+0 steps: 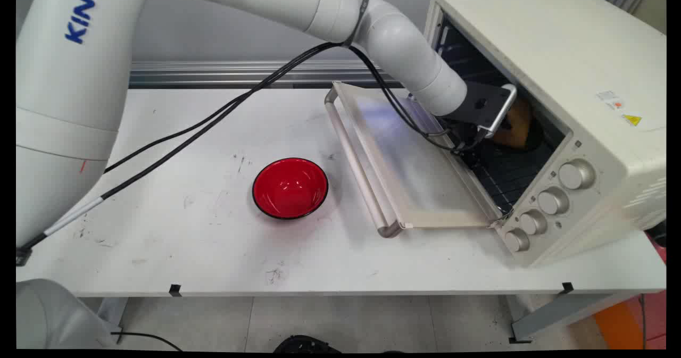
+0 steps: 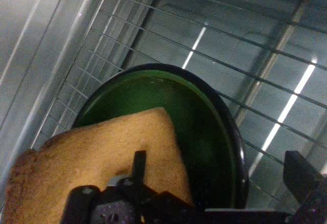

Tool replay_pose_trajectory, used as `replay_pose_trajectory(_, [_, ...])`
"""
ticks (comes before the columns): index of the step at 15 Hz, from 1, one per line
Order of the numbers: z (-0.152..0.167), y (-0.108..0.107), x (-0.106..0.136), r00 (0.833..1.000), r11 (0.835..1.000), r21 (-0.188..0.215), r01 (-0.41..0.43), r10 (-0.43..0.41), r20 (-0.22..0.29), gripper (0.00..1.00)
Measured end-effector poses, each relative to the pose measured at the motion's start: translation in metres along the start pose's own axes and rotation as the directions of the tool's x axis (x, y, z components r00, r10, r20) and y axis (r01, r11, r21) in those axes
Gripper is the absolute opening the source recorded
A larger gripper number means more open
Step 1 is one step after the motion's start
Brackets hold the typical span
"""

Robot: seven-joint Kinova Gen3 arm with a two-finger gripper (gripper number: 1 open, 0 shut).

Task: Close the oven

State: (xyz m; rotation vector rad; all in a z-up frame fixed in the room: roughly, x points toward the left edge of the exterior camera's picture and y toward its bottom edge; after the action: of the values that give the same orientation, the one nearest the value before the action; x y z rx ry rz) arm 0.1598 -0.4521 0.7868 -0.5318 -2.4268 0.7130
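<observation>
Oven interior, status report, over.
Pincer inside oven, open astride green bowl's rim. Bread in green bowl on wire rack. Red bowl on table.

We look down on a white table (image 1: 175, 241), its top scuffed with dark marks and its front edge stuck with two bits of black tape (image 1: 174, 290). Behind it rises a plain grey wall (image 1: 223, 28), with a ribbed metal rail (image 1: 234, 74) running along the table's far edge. Below we see a pale tiled floor (image 1: 346, 321), a grey table leg (image 1: 553, 313) at the right, a black cable (image 1: 149, 338) lying at the left and something orange (image 1: 620, 323) in the lower right corner.
</observation>
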Motion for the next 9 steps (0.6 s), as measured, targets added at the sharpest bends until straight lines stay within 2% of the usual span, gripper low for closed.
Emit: replay_pose_trajectory(9, [-0.040, 0.015, -0.007, 1.000, 1.000, 0.000, 0.028, -0.028, -0.011, 1.00])
